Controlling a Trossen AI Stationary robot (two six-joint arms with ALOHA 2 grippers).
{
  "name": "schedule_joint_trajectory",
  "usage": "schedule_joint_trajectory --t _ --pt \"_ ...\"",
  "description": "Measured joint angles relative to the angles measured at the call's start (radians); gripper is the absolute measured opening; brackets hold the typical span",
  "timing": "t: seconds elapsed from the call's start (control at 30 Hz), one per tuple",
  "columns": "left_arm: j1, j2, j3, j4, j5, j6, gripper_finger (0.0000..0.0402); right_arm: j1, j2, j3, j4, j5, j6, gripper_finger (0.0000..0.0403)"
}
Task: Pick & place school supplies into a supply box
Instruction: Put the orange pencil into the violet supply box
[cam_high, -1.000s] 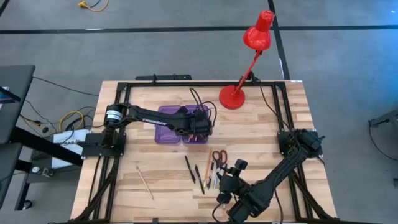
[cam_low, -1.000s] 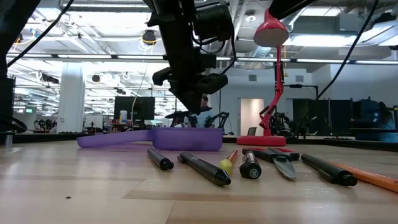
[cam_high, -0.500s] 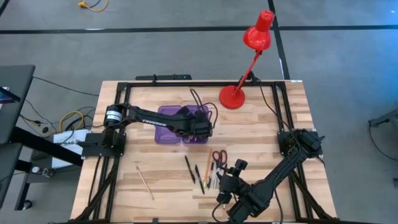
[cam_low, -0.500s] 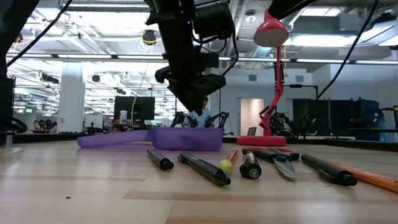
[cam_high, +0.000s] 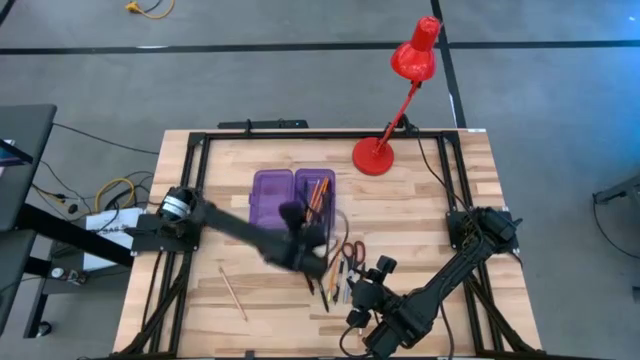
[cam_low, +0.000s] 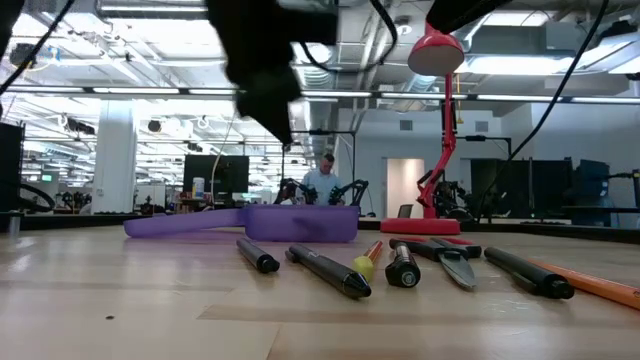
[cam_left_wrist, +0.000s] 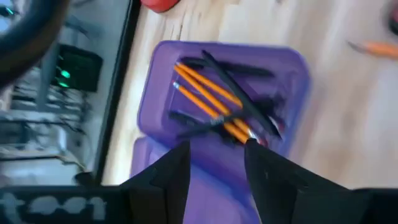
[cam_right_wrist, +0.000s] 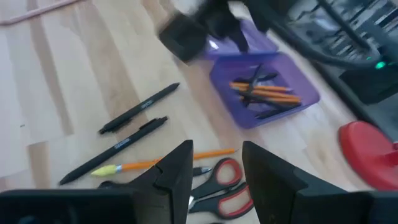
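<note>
The purple supply box (cam_high: 272, 200) lies open at mid-table. Its right half holds orange pencils and dark pens (cam_high: 318, 192), also seen in the left wrist view (cam_left_wrist: 211, 99). My left gripper (cam_high: 303, 243) hangs open and blurred between the box and the loose supplies, with nothing between its fingers (cam_left_wrist: 177, 171). Flat on the wood near the front lie black pens (cam_high: 305, 272), an orange pencil (cam_high: 335, 262) and the red-handled scissors (cam_high: 352, 252). One pencil (cam_high: 232, 292) lies apart at the near left. My right gripper (cam_high: 365, 290) waits open just near of the scissors (cam_right_wrist: 217, 186).
A red desk lamp stands on its round base (cam_high: 375, 155) at the far right, just beyond the box. Black frame rails (cam_high: 200, 150) run along the table's edges. Bare wood lies at the table's near left, around the lone pencil.
My left gripper has left its place over the box's right half and is swinging fast toward the table's near edge, now between the box and the loose pens. The pencils and pens in that half now show uncovered. My right arm has kept still.
</note>
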Motion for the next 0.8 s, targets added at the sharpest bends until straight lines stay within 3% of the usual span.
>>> schedule_joint_trajectory --t 0.17,0.4,0.57,0.8 --pt "-0.177 0.000 0.002 -0.137 -0.051 -0.135 0.0139 -0.002 0.000 0.000 0.025 -0.055 0.001 0.0134" --pt "-0.410 0.000 -0.007 -0.202 -0.061 -0.290 0.0139 -0.014 0.000 0.000 0.144 -0.208 0.022 0.0134" --pt "-0.538 0.000 -0.007 -0.201 -0.111 -0.412 0.0139 -0.011 0.000 0.000 0.133 -0.299 0.233 0.0134" --pt "-0.644 0.000 -0.007 -0.203 -0.187 -0.522 0.0139 0.003 0.014 0.000 0.072 -0.337 0.528 0.0134"
